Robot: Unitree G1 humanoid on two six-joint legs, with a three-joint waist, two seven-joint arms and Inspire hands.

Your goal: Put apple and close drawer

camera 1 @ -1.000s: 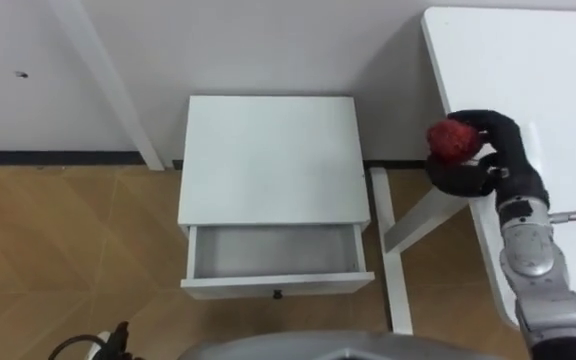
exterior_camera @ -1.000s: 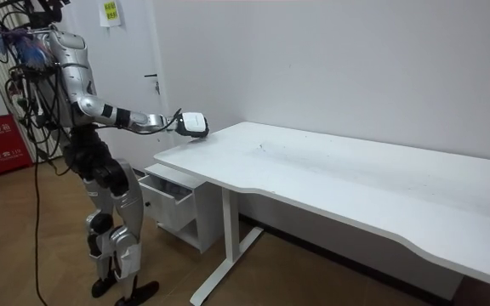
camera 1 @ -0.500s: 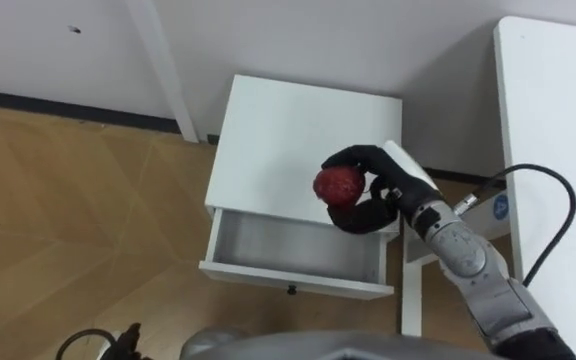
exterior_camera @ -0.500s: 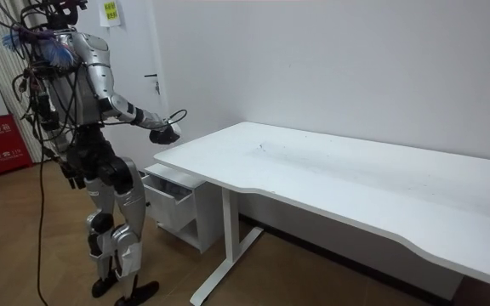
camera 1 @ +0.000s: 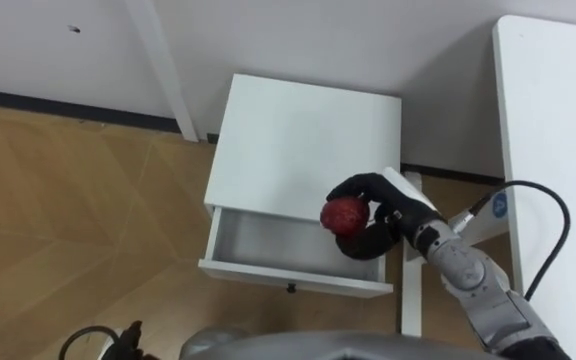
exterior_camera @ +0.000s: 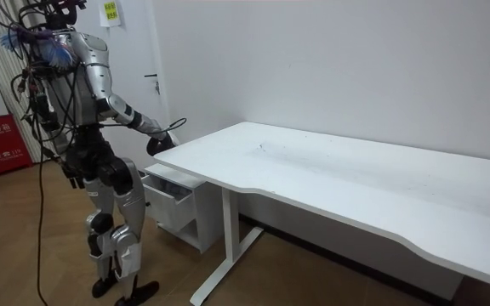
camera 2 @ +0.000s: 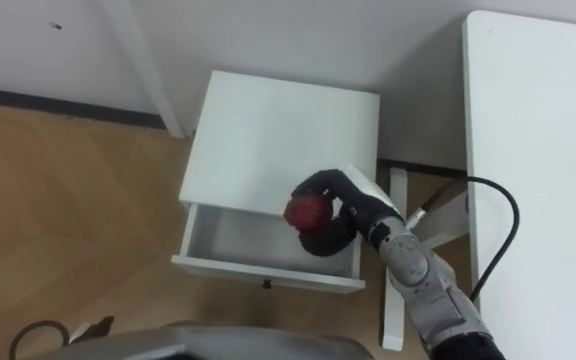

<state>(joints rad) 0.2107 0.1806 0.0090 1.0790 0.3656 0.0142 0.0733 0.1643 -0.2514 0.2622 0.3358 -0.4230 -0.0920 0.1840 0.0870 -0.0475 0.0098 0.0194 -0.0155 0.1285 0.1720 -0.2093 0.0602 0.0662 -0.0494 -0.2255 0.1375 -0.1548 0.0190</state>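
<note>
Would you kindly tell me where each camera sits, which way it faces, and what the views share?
Left eye view: on the robot's head, looking down at the cabinet with its open drawer; the right arm enters from the right, right hand curled round the apple over the drawer.
Right eye view: beside it on the head, same downward look, same arm and hand.
Room view: standing off in the room, facing the whole robot beside the table.
Shared: all three show drawer and table.

Office rm: white desk (exterior_camera: 330, 170), drawer unit (camera 1: 308, 140).
</note>
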